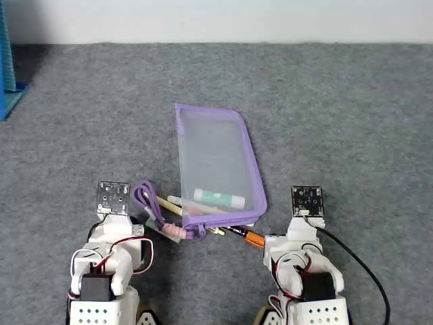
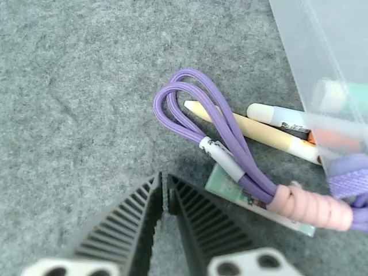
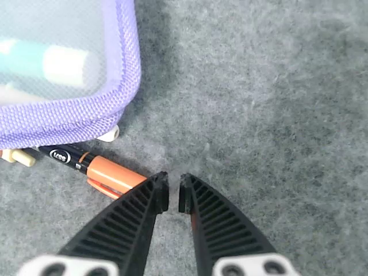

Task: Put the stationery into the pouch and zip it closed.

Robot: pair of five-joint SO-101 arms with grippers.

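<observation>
A translucent pouch (image 1: pixel 213 159) with purple trim lies in the middle of the grey mat, its open end toward the arms. Inside it lies a green-and-white glue stick (image 1: pixel 218 198). A yellow pen (image 2: pixel 253 129) and a white marker (image 2: pixel 287 118) lie partly under the pouch. A black-and-orange pen (image 3: pixel 109 172) lies on the mat just outside the pouch edge (image 3: pixel 69 121). The purple cord strap (image 2: pixel 195 109) with a pink coil (image 2: pixel 310 204) lies over a small green card (image 2: pixel 230 187). My left gripper (image 2: pixel 165 185) is shut and empty beside the strap. My right gripper (image 3: pixel 173 188) is slightly open and empty next to the orange pen.
A blue object (image 1: pixel 8 61) stands at the far left edge and a white wall runs along the back. A black cable (image 1: pixel 358 267) trails from the right arm. Open mat lies on both sides of the pouch and beyond it.
</observation>
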